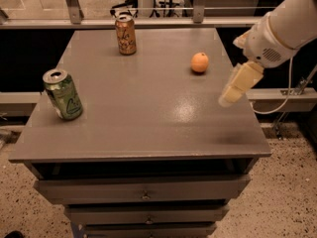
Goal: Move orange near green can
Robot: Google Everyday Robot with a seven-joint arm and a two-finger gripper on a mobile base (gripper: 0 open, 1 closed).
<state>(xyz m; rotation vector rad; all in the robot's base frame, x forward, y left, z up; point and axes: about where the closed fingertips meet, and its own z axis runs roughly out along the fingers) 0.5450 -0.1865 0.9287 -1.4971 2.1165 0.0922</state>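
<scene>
Green can point(62, 93) stood near the table's point(148, 128) left edge, orange point(199, 62) well apart. Gripper point(237, 87) hung over the right edge, angled downward; grip open and empty.

We count two cans on the surface point(148, 128): one green can point(62, 94) at the left, one orange-brown can point(126, 34) at the back. One orange point(199, 62), the only fruit we log. One gripper point(230, 95), over the surface's right edge, near the orange but apart from it.
</scene>
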